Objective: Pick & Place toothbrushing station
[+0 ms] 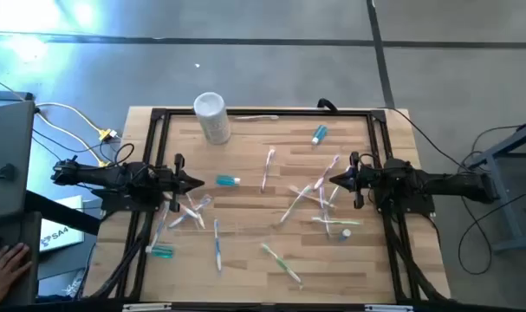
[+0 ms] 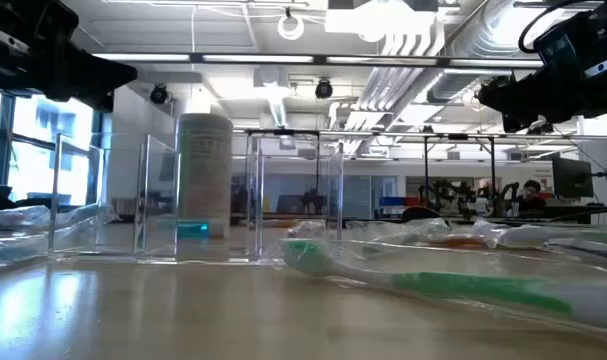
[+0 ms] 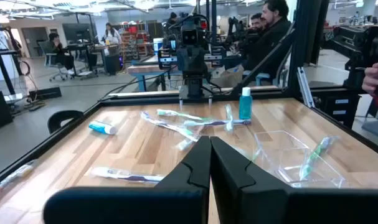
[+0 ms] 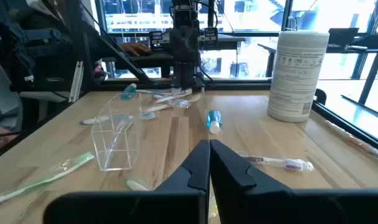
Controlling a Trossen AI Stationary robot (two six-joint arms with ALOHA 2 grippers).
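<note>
Toothbrushes (image 1: pixel 310 198) scattered mid-table (image 1: pixel 245 260), cylinder (image 1: pixel 211 116) at far edge

Both arms are dark, near-black, built of slim boxy links with rounded joint housings. Left arm (image 1: pixel 115 176) and right arm (image 1: pixel 436 184) match in colour and build. Each carries a black cable bundle along its base end; the right arm's cables (image 1: pixel 483 212) loop off past the table edge. Yellow and white cables (image 1: pixel 72 121) lie near the left arm's base.

Left gripper (image 3: pixel 209 158): two matte black fingers, wedge-shaped, tapering to narrow tips, mounted on a broad black crossbar (image 3: pixel 126 202). Right gripper (image 4: pixel 209 162): identical fingers and crossbar. No markings or screws are legible on either.
</note>
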